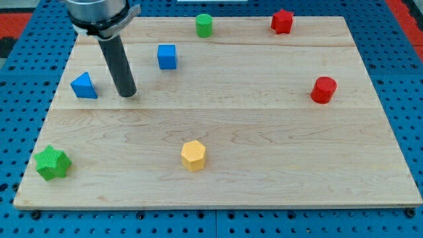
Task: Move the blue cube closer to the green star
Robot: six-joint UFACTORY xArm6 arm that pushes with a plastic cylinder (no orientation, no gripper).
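The blue cube (166, 56) sits on the wooden board near the view's top, left of centre. The green star (52, 162) lies at the board's bottom left corner, far from the cube. My tip (127, 94) rests on the board below and to the left of the blue cube, apart from it, and to the right of a blue triangular block (83, 86).
A green cylinder (203, 25) stands at the top centre. A red star-like block (282, 21) is at the top right. A red cylinder (324, 90) is at the right. A yellow hexagonal block (193, 155) lies at the bottom centre. The wooden board (264, 132) sits on a blue pegboard.
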